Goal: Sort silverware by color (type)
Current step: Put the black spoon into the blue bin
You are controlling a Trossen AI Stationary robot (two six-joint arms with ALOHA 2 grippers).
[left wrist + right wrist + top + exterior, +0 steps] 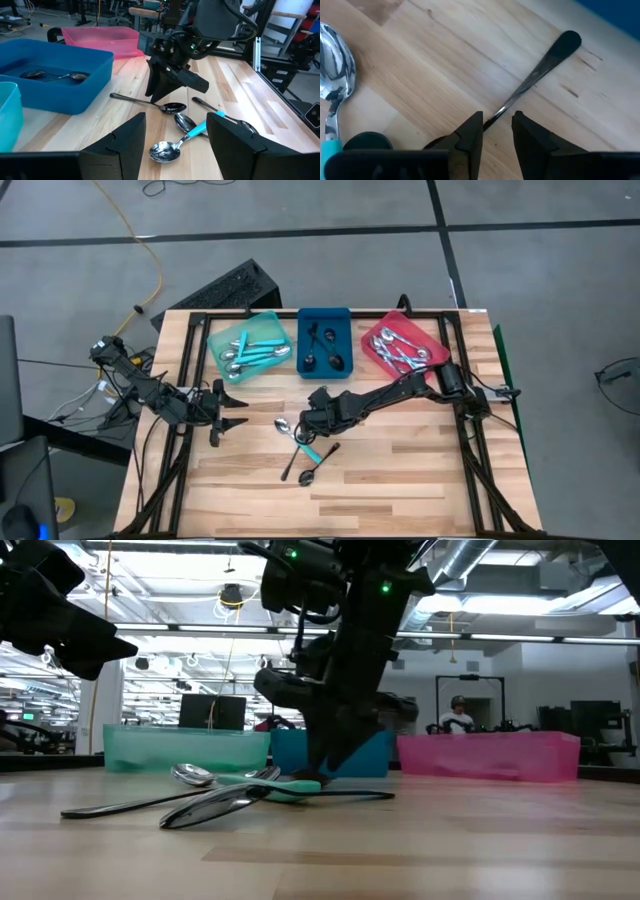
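Right gripper [312, 418] straddles a black spoon [540, 67] near the middle of the bench [400, 480].

Its two fingers [470, 132] stand slightly apart with the spoon's dark handle running between them; whether they touch it cannot be told, and the spoon lies flat on the wood. Beside it lie the other loose spoons: a teal-handled spoon [182, 141] and two more black spoons [296, 462], overlapping in a small heap just toward the front edge. Along the back edge sit the teal tray [218, 338] holding teal-handled spoons, the blue tray [303, 317] holding black spoons, and the red tray [372, 332] holding silver ones. The left gripper [232, 412] waits, fingers spread and empty, near the left edge.
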